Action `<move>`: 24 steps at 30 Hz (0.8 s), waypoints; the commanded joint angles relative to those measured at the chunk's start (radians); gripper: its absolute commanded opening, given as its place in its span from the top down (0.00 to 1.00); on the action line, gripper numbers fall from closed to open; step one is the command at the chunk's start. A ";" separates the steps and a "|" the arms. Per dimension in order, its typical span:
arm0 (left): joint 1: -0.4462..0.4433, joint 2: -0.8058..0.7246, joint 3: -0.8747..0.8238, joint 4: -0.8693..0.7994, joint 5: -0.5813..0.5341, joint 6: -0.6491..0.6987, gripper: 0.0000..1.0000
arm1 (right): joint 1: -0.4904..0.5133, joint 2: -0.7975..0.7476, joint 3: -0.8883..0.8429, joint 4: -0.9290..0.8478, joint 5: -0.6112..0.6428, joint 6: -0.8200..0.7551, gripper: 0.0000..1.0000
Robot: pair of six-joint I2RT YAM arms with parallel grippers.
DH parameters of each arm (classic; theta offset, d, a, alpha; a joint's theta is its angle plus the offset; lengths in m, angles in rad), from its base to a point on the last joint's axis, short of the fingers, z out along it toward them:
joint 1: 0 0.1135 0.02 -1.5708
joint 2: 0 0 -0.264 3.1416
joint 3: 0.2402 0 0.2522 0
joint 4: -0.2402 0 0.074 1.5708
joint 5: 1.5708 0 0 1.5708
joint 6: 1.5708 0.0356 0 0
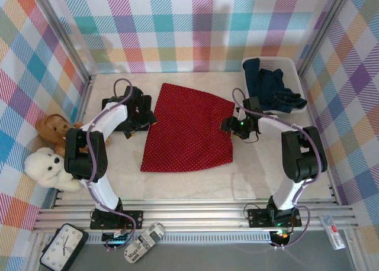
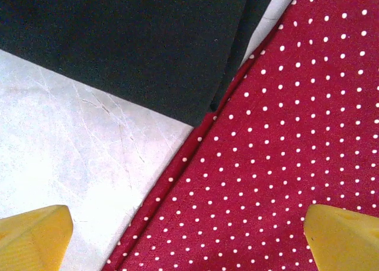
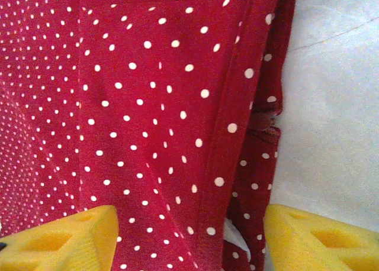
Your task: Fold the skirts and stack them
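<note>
The red skirt with tiny white dots (image 1: 186, 129) lies spread flat in the middle of the table. My left gripper (image 1: 144, 115) hangs open over its left hem (image 2: 177, 182), one yellow fingertip above the table and the other above the cloth. A folded black skirt (image 2: 130, 40) lies just beyond that hem. My right gripper (image 1: 232, 126) is open at the skirt's right edge (image 3: 260, 141), its fingers (image 3: 77, 241) straddling the hem with nothing pinched. Dark blue denim skirts (image 1: 272, 87) are heaped in the basket.
The white mesh basket (image 1: 293, 64) stands at the back right. A brown teddy bear (image 1: 53, 129) and a white one (image 1: 47, 167) sit at the left edge. A clock (image 1: 64, 247) and a remote (image 1: 144, 241) lie in front of the arm bases.
</note>
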 commanded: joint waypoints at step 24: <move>0.010 0.002 -0.014 -0.004 -0.006 0.015 0.00 | 0.003 0.134 -0.049 0.234 -0.299 0.044 0.89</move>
